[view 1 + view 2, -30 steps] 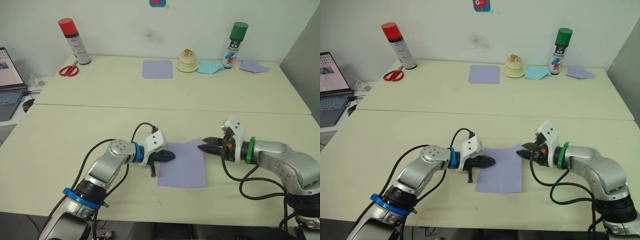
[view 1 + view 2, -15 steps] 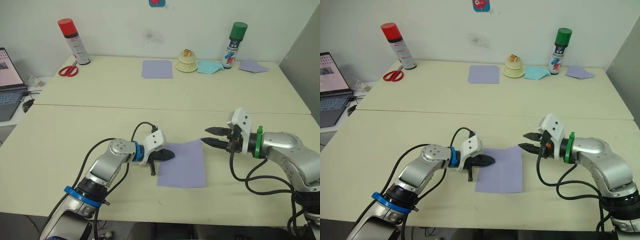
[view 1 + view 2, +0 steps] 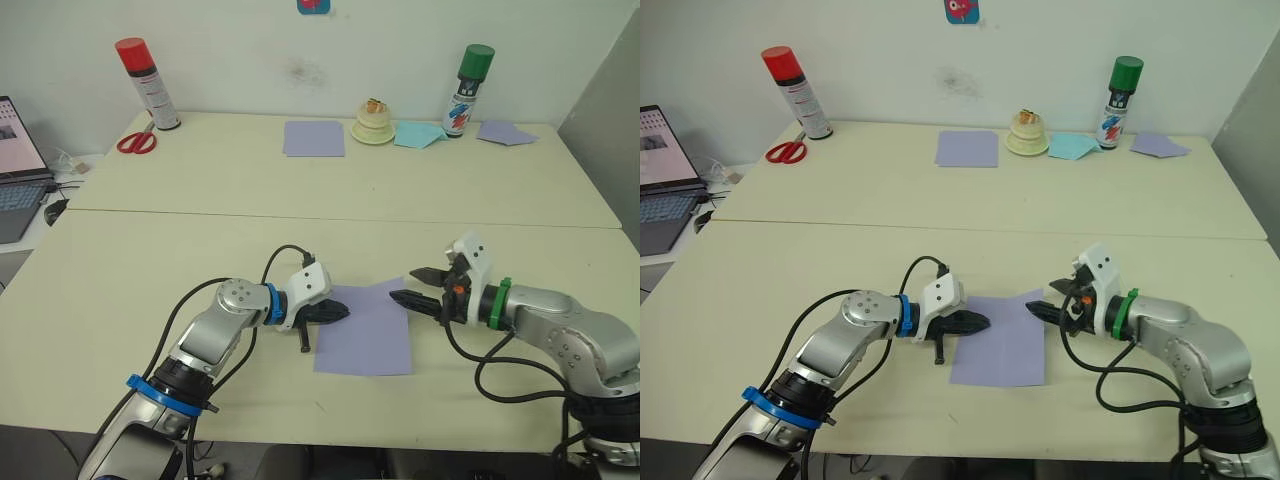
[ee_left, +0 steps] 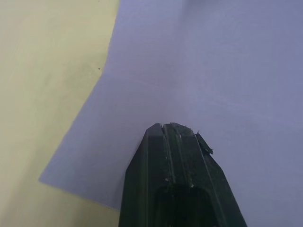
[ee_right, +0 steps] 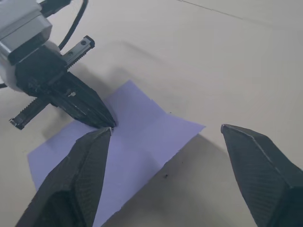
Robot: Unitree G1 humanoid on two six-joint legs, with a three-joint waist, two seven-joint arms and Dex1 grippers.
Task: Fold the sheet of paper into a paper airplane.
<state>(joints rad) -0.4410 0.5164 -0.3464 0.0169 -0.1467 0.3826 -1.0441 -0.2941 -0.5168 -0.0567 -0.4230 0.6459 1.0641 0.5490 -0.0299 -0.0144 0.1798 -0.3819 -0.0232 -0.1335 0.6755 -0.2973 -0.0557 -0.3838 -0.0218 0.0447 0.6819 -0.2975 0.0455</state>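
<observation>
Sheet of paper (image 3: pixel 365 328) lies flat on the near table (image 3: pixel 150 290), between the two grippers, unfolded apart from faint creases, its far right corner lifted slightly off the surface. Left gripper (image 3: pixel 340 312) has its jaws closed together, tips pressed down on the sheet's left edge area; the left wrist view confirms both fingers (image 4: pixel 175 156) are together with lavender paper under and ahead of them, nothing pinched between. Right gripper (image 3: pixel 408 286) sits just off the sheet's far right corner, jaws spread wide, empty, one fingertip near the paper edge, the other higher and further back; not touching the sheet as far as I can tell. In the right wrist view its two fingers (image 5: pixel 80 175) frame that corner, with the left gripper visible beyond on the paper. On the far table: red-capped spray can (image 3: pixel 148 83), red scissors (image 3: pixel 137 141), a second lavender sheet (image 3: pixel 314 138), a small cream-coloured round object (image 3: pixel 374 125), pale blue paper piece (image 3: pixel 419 134), green-capped spray can (image 3: pixel 468 90), and another lavender paper piece (image 3: pixel 506 132) at the far right. Laptop (image 3: pixel 18 170) sits off the left side of the tables.
</observation>
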